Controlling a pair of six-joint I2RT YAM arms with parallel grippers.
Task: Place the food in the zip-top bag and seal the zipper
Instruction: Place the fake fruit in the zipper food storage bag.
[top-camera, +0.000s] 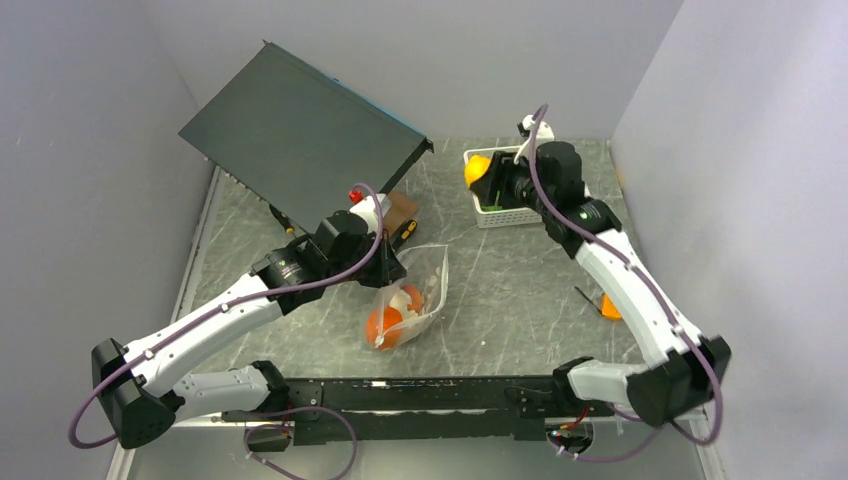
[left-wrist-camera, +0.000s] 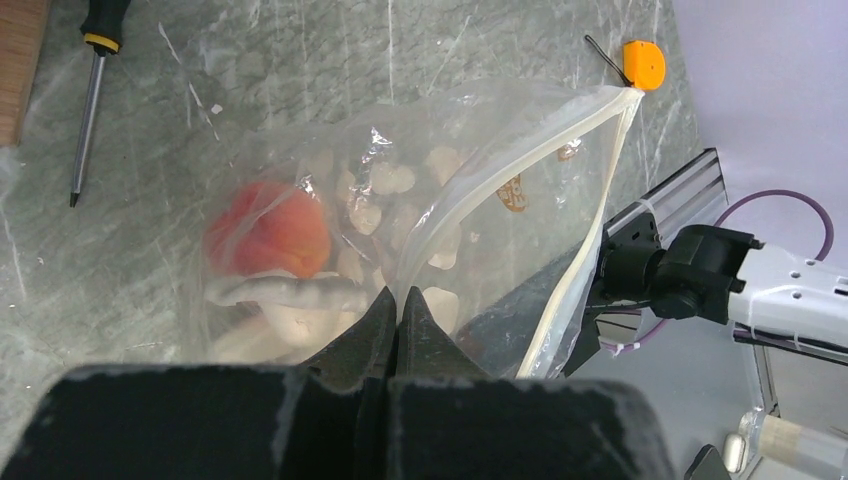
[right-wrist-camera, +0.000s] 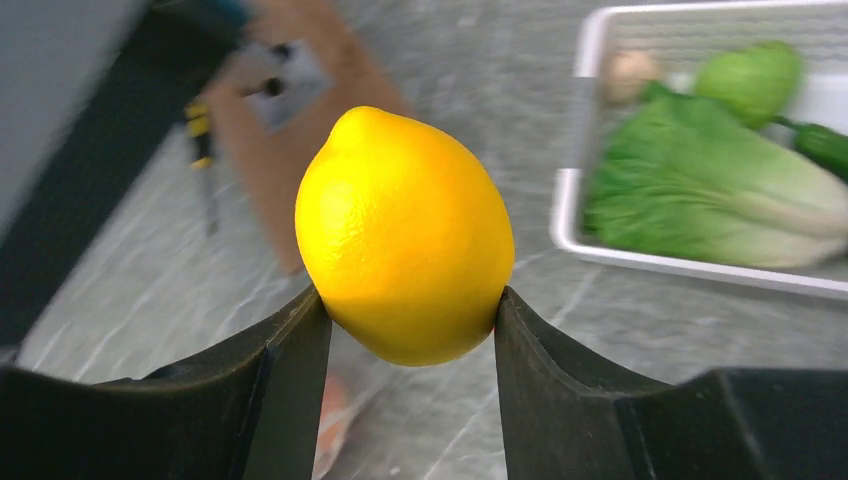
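The clear dotted zip-top bag lies mid-table, its mouth lifted by my left gripper, which is shut on the film at the mouth edge. The whitish zipper curves open to the right of the fingers. Inside the bag lie a pink-orange peach and a pale beige piece; an orange fruit shows from above. My right gripper is shut on a yellow lemon, held in the air beside the white basket at the back right.
The basket's rim encloses green leafy toy vegetables. A dark flat panel leans at the back left. A screwdriver lies beside a brown board. A small orange disc sits near the right arm.
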